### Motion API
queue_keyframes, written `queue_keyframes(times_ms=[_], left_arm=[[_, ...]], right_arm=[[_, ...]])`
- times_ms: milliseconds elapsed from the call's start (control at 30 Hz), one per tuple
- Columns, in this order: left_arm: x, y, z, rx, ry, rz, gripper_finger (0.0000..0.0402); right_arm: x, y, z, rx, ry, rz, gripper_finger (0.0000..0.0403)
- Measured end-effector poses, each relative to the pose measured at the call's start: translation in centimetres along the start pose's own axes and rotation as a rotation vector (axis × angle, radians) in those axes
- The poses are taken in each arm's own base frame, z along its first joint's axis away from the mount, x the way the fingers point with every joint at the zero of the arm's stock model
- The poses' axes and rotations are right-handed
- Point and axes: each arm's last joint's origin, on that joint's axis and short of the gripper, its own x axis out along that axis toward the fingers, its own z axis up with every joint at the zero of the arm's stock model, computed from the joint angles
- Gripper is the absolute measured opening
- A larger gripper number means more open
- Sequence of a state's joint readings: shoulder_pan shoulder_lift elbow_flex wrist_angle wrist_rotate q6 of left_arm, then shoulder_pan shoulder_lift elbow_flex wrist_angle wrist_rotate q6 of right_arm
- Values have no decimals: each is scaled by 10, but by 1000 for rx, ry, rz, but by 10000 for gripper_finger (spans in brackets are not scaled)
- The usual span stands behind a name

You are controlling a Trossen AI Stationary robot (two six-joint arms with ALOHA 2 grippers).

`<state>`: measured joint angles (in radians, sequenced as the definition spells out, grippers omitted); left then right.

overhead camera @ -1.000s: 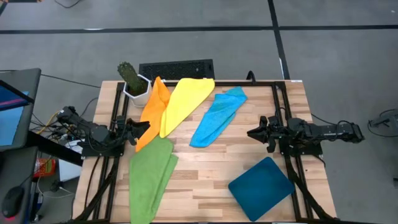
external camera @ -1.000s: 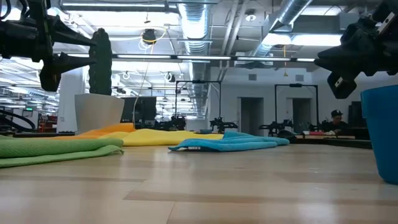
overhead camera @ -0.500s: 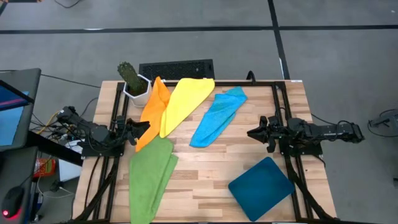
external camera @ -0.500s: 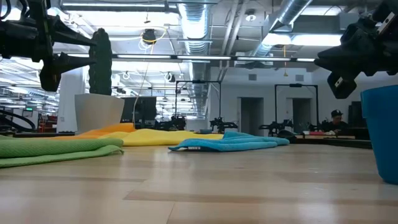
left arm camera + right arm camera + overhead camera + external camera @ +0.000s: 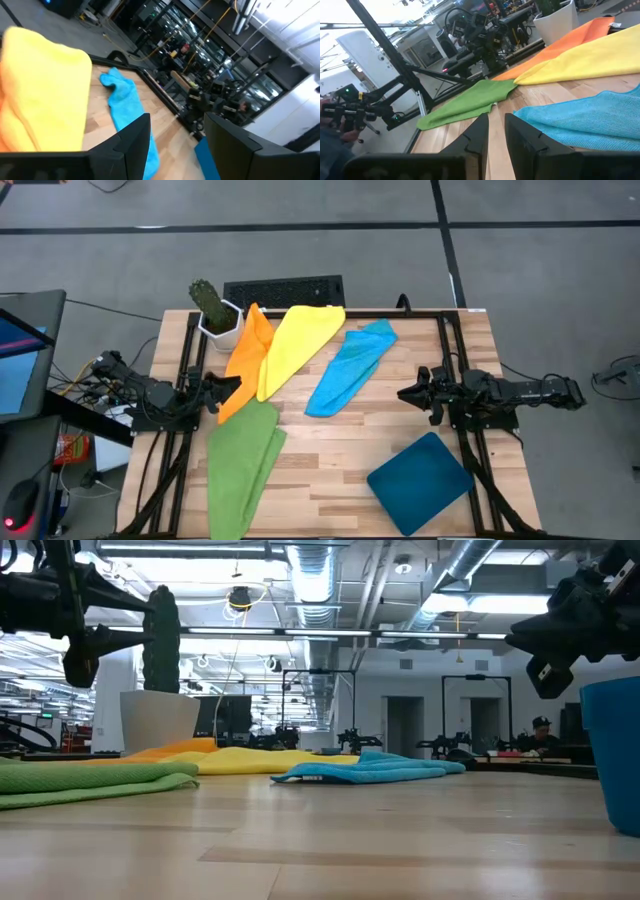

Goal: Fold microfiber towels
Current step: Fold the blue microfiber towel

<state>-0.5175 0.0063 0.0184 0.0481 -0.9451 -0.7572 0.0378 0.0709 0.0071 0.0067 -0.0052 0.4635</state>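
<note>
The green towel (image 5: 240, 465) is lying nearest, the light blue towel (image 5: 348, 368), yellow towel (image 5: 294, 343) and orange towel (image 5: 246, 360) farther back. The left gripper (image 5: 228, 389) and right gripper (image 5: 405, 393) are hovering apart-fingered, holding nothing.

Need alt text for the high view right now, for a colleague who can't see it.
Four unfolded towels fan across a wooden table: orange towel, yellow towel, light blue towel, green towel. The left gripper and right gripper wait, empty, at opposite edges.
</note>
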Motion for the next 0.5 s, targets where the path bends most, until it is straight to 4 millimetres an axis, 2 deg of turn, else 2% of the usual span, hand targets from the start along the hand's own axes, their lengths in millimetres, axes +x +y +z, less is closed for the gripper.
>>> queue_keyframes(times_ms=[167,300,500], left_arm=[[0,-2,2,-151,-21,-16,178],[0,-2,2,-188,-23,-14,178],[0,0,4,-142,-81,44,178]], right_arm=[[0,0,0,-26,-2,-3,88],[0,0,1,-25,-12,-14,88],[-1,2,10,245,-131,-22,88]])
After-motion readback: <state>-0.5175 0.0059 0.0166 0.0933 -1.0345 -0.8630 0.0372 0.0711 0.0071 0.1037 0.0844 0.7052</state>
